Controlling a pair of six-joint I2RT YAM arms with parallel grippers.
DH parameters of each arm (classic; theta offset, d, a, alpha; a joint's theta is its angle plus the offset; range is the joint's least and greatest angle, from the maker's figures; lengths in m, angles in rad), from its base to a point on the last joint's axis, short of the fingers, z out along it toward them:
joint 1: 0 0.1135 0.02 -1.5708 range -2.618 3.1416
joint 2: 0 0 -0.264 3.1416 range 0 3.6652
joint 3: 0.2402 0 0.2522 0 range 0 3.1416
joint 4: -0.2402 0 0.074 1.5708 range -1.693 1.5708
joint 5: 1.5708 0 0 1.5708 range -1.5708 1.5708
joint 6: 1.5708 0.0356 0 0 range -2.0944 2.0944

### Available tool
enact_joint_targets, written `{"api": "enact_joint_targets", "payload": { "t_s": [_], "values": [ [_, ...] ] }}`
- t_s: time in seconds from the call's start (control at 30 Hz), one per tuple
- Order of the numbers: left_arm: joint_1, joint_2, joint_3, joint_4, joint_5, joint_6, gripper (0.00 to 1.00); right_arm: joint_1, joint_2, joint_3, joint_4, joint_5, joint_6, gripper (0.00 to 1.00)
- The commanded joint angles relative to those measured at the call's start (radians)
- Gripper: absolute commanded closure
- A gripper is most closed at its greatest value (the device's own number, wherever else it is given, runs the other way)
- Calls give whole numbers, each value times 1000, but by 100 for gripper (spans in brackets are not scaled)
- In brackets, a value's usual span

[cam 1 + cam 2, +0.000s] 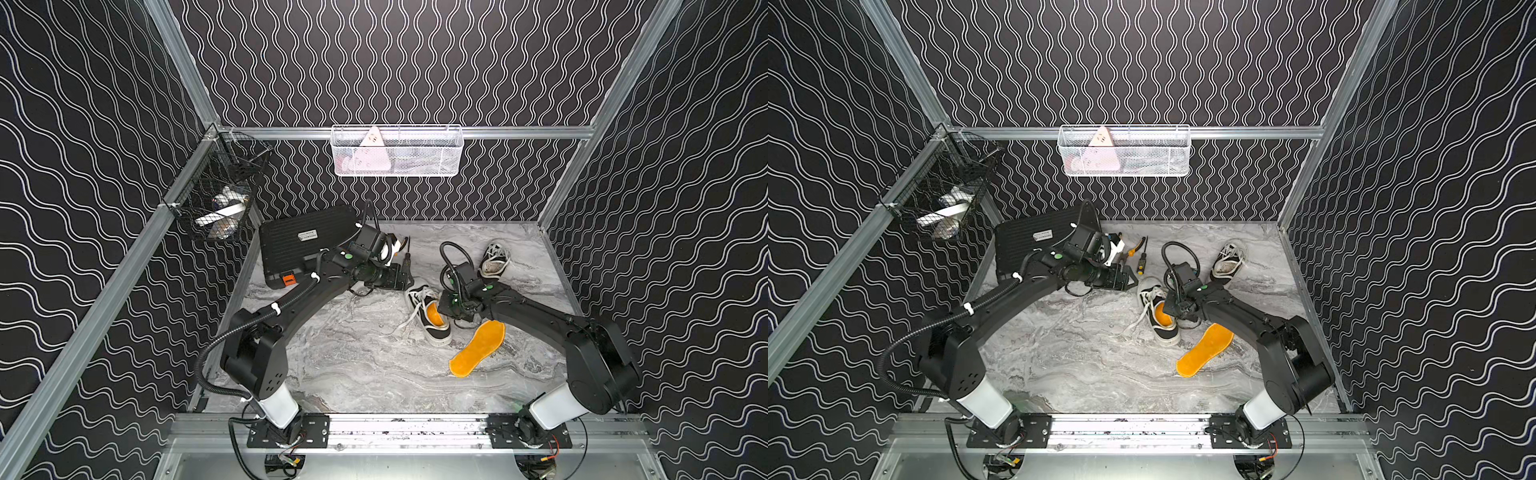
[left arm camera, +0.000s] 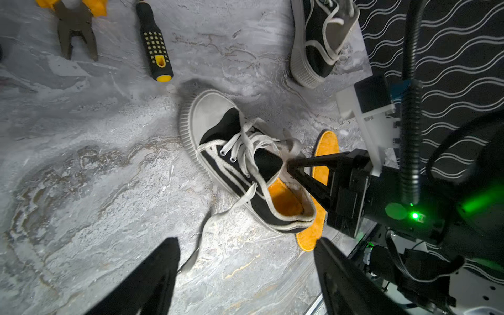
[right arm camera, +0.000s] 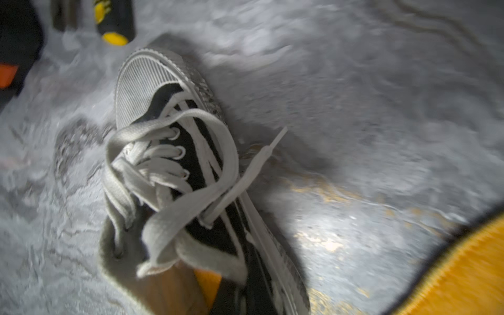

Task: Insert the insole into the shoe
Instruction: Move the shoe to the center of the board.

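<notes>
Marble-look table (image 1: pixel 353 357), right gripper (image 2: pixel 289 167) clamped shut on the shoe (image 2: pixel 240 163) at its opening, left gripper (image 2: pixel 245 241) wide open holding nothing, loose insole (image 1: pixel 478 349) lying flat just in front of the right gripper, looks light and floppy so I'd pinch its edge.

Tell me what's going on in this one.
The right gripper has its jaws shut at the tongue of the black shoe mid-table, apparently pinching it. An orange insole already shows inside that shoe at the heel. The left gripper hovers nearby, jaws open and holding nothing. A second insole lies loose on the table beside the shoe, and a second shoe lies farther back.
</notes>
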Motion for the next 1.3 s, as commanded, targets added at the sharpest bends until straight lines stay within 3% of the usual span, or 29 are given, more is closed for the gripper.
{"api": "enact_joint_targets", "payload": {
  "t_s": [0.0, 0.17, 0.3, 0.53, 0.8, 1.27],
  "values": [
    [1, -8, -30, 16, -107, -59, 22, -18, -1, 14, -46, 89, 125, 95],
    [2, -18, -134, 50, -162, -88, 24, -54, 62, 63, -33, 145, 219, 94],
    [3, -41, -200, 64, -190, -105, 24, -68, 161, 169, 5, 153, 172, 93],
    [5, -69, -227, 32, -268, -89, 25, -146, 334, 318, 49, 173, 227, 94],
    [16, -70, -224, 14, -272, -82, 26, -173, 508, 494, 92, 190, 336, 92],
    [32, -49, -214, 18, -281, -81, 26, -155, 486, 481, 101, 277, 669, 89]
  ]
}}
